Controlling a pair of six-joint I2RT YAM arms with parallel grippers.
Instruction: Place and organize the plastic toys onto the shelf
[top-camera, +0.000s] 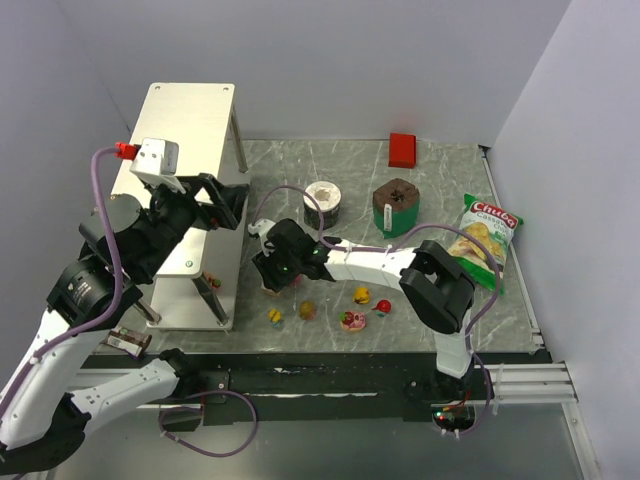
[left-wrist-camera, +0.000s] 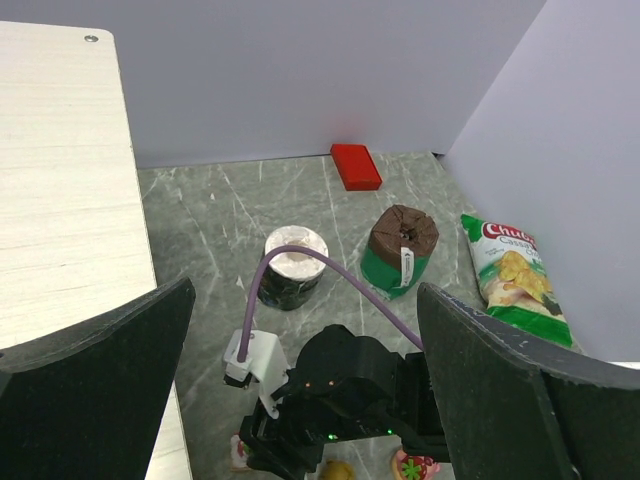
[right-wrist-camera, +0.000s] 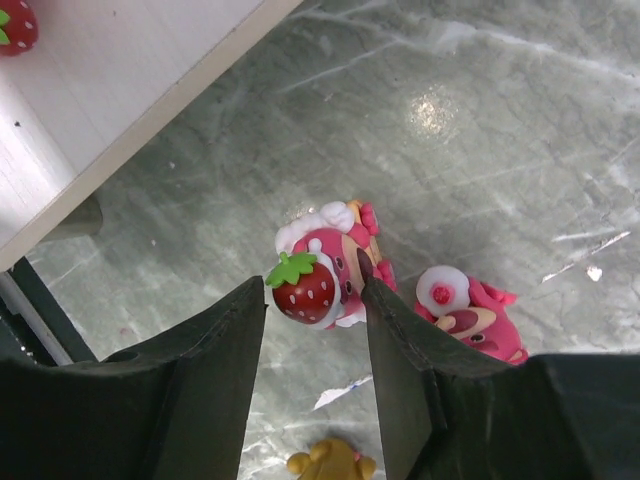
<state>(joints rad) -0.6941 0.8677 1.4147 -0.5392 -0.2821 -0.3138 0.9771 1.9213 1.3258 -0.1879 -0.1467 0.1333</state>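
Observation:
My right gripper (right-wrist-camera: 312, 300) is low over the table beside the shelf. Its open jaws straddle a pink figurine holding a strawberry (right-wrist-camera: 322, 275), which lies at the fingertips. A second pink figurine (right-wrist-camera: 465, 318) lies just to the right and a yellow one (right-wrist-camera: 330, 463) below. A red strawberry toy (right-wrist-camera: 14, 24) sits on the shelf's lower tier (right-wrist-camera: 110, 90). In the top view the right gripper (top-camera: 272, 272) is near the shelf (top-camera: 185, 120), with several toys (top-camera: 352, 320) on the table. My left gripper (top-camera: 225, 205) hovers open and empty over the shelf edge.
A dark cup with a white lid (top-camera: 323, 203), a green cup with a brown lid (top-camera: 397, 208), a red block (top-camera: 402, 149) and a green chip bag (top-camera: 485, 238) stand behind the toys. The right arm's purple cable (left-wrist-camera: 330, 270) arcs over the table.

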